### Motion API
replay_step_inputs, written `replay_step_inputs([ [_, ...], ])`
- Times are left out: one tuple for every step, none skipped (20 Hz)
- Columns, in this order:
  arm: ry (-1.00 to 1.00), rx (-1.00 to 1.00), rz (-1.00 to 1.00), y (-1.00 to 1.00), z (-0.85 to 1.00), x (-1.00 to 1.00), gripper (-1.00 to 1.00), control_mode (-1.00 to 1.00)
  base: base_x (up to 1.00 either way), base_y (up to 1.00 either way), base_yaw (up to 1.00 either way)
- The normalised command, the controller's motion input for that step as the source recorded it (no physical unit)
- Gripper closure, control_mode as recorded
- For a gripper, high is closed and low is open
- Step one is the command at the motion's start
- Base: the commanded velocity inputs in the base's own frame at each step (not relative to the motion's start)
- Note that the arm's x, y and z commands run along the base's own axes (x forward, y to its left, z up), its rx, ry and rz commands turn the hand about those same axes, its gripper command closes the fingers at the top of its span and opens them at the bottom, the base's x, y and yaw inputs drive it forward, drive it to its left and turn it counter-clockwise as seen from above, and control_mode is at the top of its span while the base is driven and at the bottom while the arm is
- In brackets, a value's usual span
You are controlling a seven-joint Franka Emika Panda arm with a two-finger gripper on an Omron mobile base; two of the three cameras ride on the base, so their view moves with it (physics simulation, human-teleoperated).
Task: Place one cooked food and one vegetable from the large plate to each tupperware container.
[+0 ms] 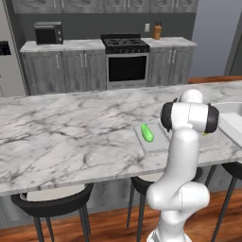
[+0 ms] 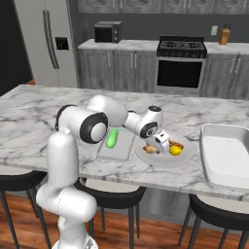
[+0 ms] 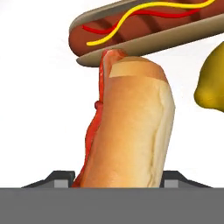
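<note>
The gripper [image 2: 156,147] is down on the large plate [image 2: 187,156], one finger [image 3: 59,178] on each side of a hot dog [image 3: 131,131]; I can't tell if they squeeze it yet. The bun looks soft and light, so hold it round the middle. At 12 o'clock another hot dog [image 3: 144,28] touches it. A yellow lemon [image 3: 212,85] sits at 2 o'clock. Farther off, a cucumber [image 2: 112,138] lies in the small tray [image 2: 121,151], and the big tray [image 2: 228,158] waits.

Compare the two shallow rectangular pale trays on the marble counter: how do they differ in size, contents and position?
The small flat pale tray lies left of the round plate; the larger deep-rimmed pale tray lies right of it. The small tray holds a green cucumber; the larger tray holds nothing. The small tray has a very low rim; the larger tray's walls stand higher. Both are pale, rectangular and round-cornered.
</note>
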Motion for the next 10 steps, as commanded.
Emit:
replay_step_inputs([
  [0.00, 0.12, 0.00, 0.00, 0.11, -0.55, 1.00, -1.00, 0.00, 0.00, 0.00],
  [-0.02, 0.09, 0.00, 0.00, 0.40, -0.72, 1.00, -1.00, 0.00, 0.00, 0.00],
  [-0.07, 0.05, 0.00, 0.00, 0.66, -0.85, 1.00, -1.00, 0.00, 0.00, 0.00],
  [-0.01, 0.03, 0.01, 0.17, 0.73, -0.65, 1.00, -1.00, 0.00, 0.00, 0.00],
  [-0.10, 0.00, 0.11, 0.16, 0.86, -0.73, 1.00, -1.00, 0.00, 0.00, 0.00],
  [-0.13, 0.00, 0.13, 0.21, 0.92, -0.67, 1.00, -1.00, 0.00, 0.00, 0.00],
  [-0.13, 0.00, 0.15, 0.36, 1.00, -0.53, 1.00, -1.00, 0.00, 0.00, 0.00],
  [-0.09, 0.00, 0.17, 0.56, 0.99, -0.34, 1.00, -1.00, 0.00, 0.00, 0.00],
  [-0.05, -0.03, 0.18, 0.71, 0.99, -0.34, 1.00, -1.00, 0.00, 0.00, 0.00],
  [0.00, -0.05, 0.23, 0.89, 0.76, -0.35, 1.00, -1.00, 0.00, 0.00, 0.00],
])
